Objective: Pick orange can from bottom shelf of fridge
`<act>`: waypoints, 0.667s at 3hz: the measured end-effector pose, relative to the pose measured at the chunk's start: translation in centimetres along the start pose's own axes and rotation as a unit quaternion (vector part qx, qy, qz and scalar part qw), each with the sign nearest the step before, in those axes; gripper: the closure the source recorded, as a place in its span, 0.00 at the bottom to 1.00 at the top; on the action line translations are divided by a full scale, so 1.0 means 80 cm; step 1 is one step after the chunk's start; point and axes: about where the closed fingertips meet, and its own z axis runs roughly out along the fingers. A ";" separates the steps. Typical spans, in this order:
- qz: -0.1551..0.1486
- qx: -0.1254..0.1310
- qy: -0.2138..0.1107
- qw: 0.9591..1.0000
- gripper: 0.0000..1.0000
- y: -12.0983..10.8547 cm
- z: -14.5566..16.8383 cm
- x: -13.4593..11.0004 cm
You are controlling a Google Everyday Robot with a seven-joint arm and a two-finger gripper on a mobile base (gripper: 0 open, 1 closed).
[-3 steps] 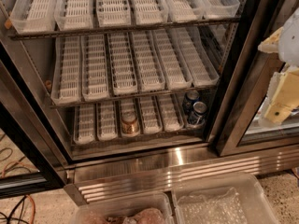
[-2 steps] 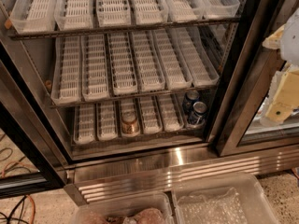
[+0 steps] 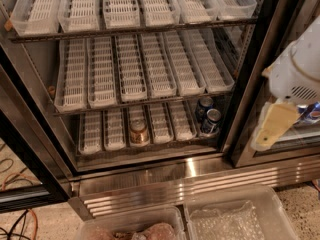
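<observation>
Leftward and a little lower is where the hand [image 3: 270, 130] has drifted since a second ago, so more of its white housing and pale tip now shows at the right edge. Everything inside the fridge [image 3: 186, 170] sits where it did.

The orange can [image 3: 139, 131] stands upright in the middle lane of the bottom shelf [image 3: 93, 132], close to the front end of that lane. The slotted lanes keep drinks in single file, and a can near the front looks easy to reach from outside without going deep under the rack above. Two blue cans [image 3: 209, 116] stand one behind the other at the right end of the same shelf, apart from the orange one, with two bare lanes between. The longer lanes on the racks above hold nothing that I can see.

The hand hangs outside the cabinet, in front of the dark door post on the right, higher than the bottom shelf and well apart from the can. It touches nothing and carries nothing. It is wide open. By my judgement the approach has barely begun: it needs to come down and left to the shelf opening.

Clear plastic bins [image 3: 235, 218] sit on the floor below the steel base.
</observation>
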 end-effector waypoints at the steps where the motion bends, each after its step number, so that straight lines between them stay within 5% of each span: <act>1: 0.034 -0.027 -0.002 0.999 0.00 0.015 0.072 0.018; 2: 0.034 -0.027 -0.002 0.999 0.00 0.015 0.072 0.018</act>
